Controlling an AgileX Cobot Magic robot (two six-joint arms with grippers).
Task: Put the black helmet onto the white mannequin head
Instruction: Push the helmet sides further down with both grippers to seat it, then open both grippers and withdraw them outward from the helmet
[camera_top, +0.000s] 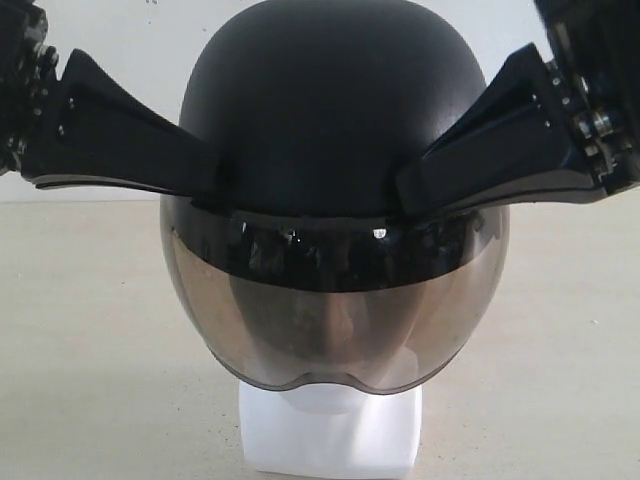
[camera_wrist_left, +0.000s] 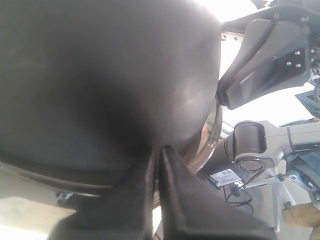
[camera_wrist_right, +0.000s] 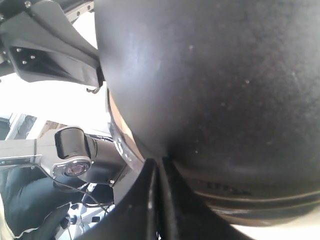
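Note:
The black helmet (camera_top: 330, 100) sits over the white mannequin head (camera_top: 330, 435). Only the head's blocky neck base and a dim face behind the smoky visor (camera_top: 250, 330) show. My left gripper (camera_top: 205, 172) is shut, its tips pressed against the helmet's left side just above the visor rim. My right gripper (camera_top: 410, 190) is shut too, its tips against the helmet's right side. The helmet shell (camera_wrist_left: 100, 75) fills the left wrist view above the closed left gripper (camera_wrist_left: 159, 149). In the right wrist view the shell (camera_wrist_right: 215, 75) meets the closed right gripper (camera_wrist_right: 159, 161).
The mannequin stands on a beige tabletop (camera_top: 80, 330) in front of a pale wall (camera_top: 130, 30). Each wrist view shows the other gripper across the helmet, the right one (camera_wrist_left: 265, 55) and the left one (camera_wrist_right: 55, 50), with grey arm joints and cables beyond.

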